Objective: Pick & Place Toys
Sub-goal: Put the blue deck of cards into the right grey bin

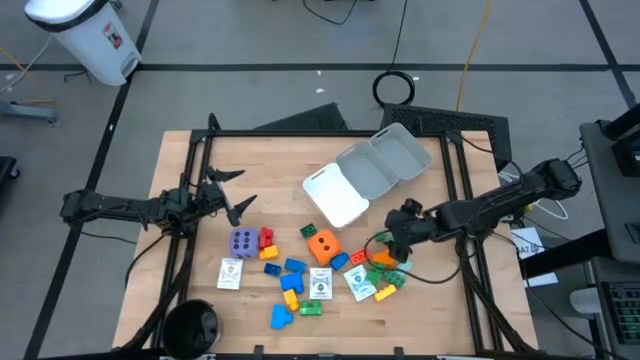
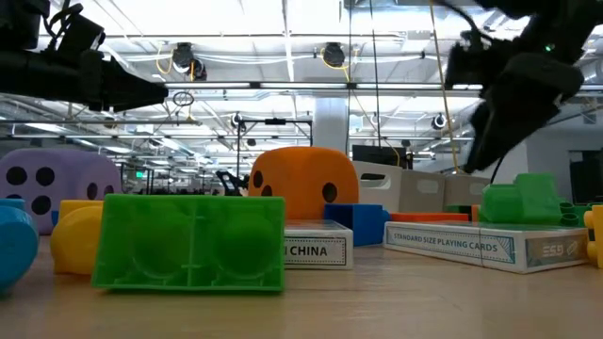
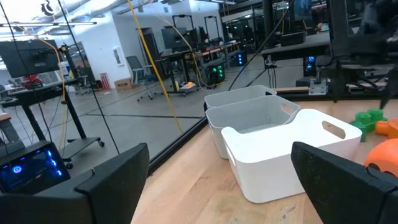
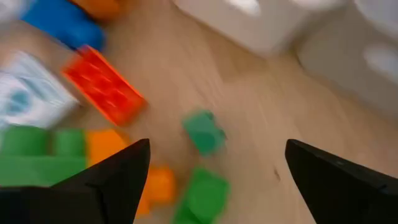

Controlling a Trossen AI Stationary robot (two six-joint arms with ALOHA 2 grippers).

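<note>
The toys lie scattered on the near half of the wooden table: a purple die (image 1: pixel 243 241), an orange die (image 1: pixel 322 243), coloured bricks (image 1: pixel 292 268) and white cards (image 1: pixel 231 273). My right gripper (image 1: pixel 393 248) points steeply down, open, above a cluster of green and orange bricks (image 1: pixel 385 265). In its wrist view a small green brick (image 4: pixel 204 132) lies on the wood between the spread fingers (image 4: pixel 217 152), untouched. My left gripper (image 1: pixel 237 192) waits open and level at the table's left, and the trays lie ahead of its fingers (image 3: pixel 217 165).
A white tray (image 1: pixel 337 195) and a grey one (image 1: pixel 385 160) stand side by side at the table's middle, toward the far edge. A black frame (image 1: pixel 300 133) borders the table. A black round object (image 1: pixel 190 325) sits at the near left corner. Bare wood lies left of the trays.
</note>
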